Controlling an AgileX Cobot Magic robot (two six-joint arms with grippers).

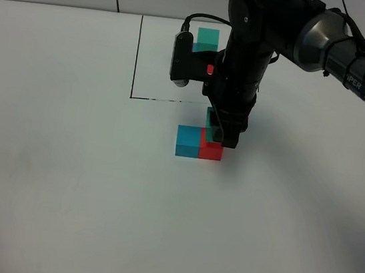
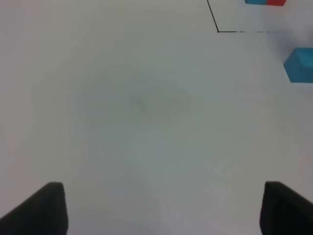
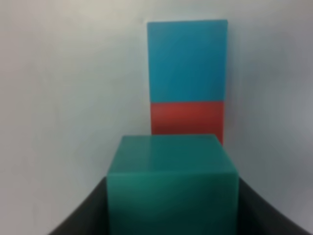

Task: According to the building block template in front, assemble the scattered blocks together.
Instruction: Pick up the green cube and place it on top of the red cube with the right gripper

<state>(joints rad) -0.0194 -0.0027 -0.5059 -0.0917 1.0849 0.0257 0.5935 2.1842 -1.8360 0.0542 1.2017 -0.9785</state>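
Right tool point(image 1: 225, 135) clamped on the green cube point(image 1: 210, 122), poised over the red cube point(image 1: 211, 152).

From up high, the blue cube point(image 1: 187, 142) and the red one sit touching, side by side on the white tabletop point(image 1: 65, 161), just in front of the black lines point(image 1: 136, 56). The arm hides most of the template point(image 1: 207, 37) behind them, so only its green top and a bit of blue show. The right wrist view shows what the arm covers: the matte green cube pinched between dark fingers point(image 3: 88, 215), with red and blue in a row beyond it. Whether green touches red I cannot tell. Only the left wrist view shows the left tool point(image 2: 161, 208), its jaws wide apart over bare tabletop, well apart from the blue cube.
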